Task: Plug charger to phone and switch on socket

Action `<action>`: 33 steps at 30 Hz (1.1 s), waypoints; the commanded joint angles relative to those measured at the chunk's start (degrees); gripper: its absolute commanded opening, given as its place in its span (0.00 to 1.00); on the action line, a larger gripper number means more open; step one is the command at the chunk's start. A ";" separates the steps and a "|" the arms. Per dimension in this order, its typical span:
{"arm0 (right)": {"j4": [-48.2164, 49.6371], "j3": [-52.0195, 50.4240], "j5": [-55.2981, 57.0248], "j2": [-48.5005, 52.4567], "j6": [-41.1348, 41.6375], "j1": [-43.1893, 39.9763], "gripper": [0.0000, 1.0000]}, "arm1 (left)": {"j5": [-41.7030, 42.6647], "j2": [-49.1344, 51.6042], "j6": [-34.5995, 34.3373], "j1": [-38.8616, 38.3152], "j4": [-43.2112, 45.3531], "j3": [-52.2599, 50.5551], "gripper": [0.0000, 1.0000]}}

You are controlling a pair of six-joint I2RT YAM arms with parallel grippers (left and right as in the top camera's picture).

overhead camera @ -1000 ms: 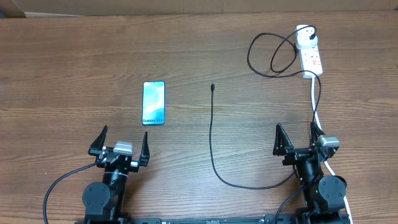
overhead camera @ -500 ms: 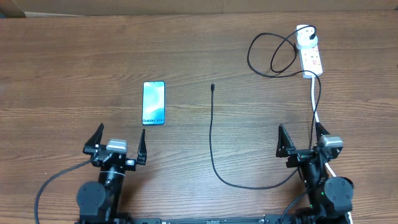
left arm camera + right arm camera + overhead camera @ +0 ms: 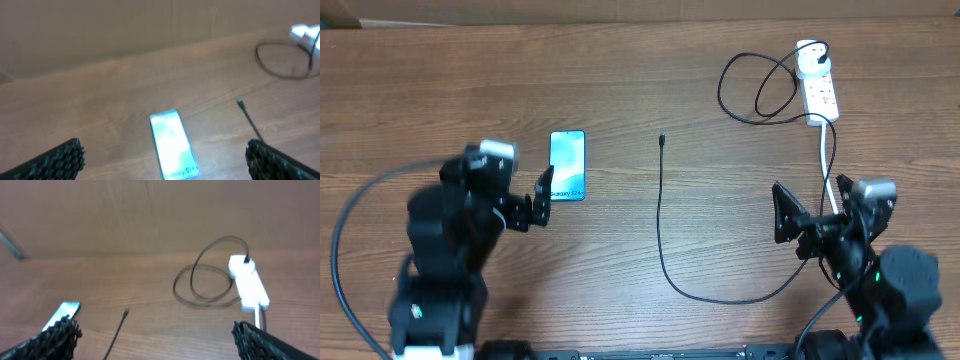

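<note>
The phone (image 3: 567,165) lies face up, its screen lit, left of the table's middle. My left gripper (image 3: 500,187) hovers open just left of and nearer than the phone; in the left wrist view the phone (image 3: 172,145) lies between the spread fingers. The charger cable (image 3: 660,215) runs toward me from its free connector tip (image 3: 662,140), curves right, and loops up to the round white adapter (image 3: 809,50) on the socket (image 3: 820,92). My right gripper (image 3: 815,215) is open and empty, well short of the socket (image 3: 250,285), which the right wrist view shows ahead with the cable tip (image 3: 125,313).
The socket's white cord (image 3: 830,170) runs down the right side, passing under my right arm. A slack loop of black cable (image 3: 760,90) lies left of the socket. A cardboard wall (image 3: 620,10) borders the far edge.
Both arms have risen from their low rest pose and reached forward. The left gripper has moved up beside the phone; the right one has advanced a little. Both stayed open.
</note>
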 commanded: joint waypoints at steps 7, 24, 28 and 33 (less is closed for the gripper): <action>-16.15 21.57 -5.53 20.55 0.11 0.37 1.00 | 4.76 26.38 -3.69 0.20 -28.39 32.35 1.00; -22.97 29.09 -17.07 39.71 0.35 0.37 1.00 | 12.50 54.47 -14.99 0.26 -31.67 38.66 0.95; -23.61 29.09 -17.05 42.42 1.29 0.37 1.00 | 4.68 59.17 -24.02 0.26 -32.15 38.66 0.90; -24.85 29.09 -17.05 45.31 1.42 0.37 1.00 | 2.19 62.73 -26.91 0.24 -30.64 38.66 0.87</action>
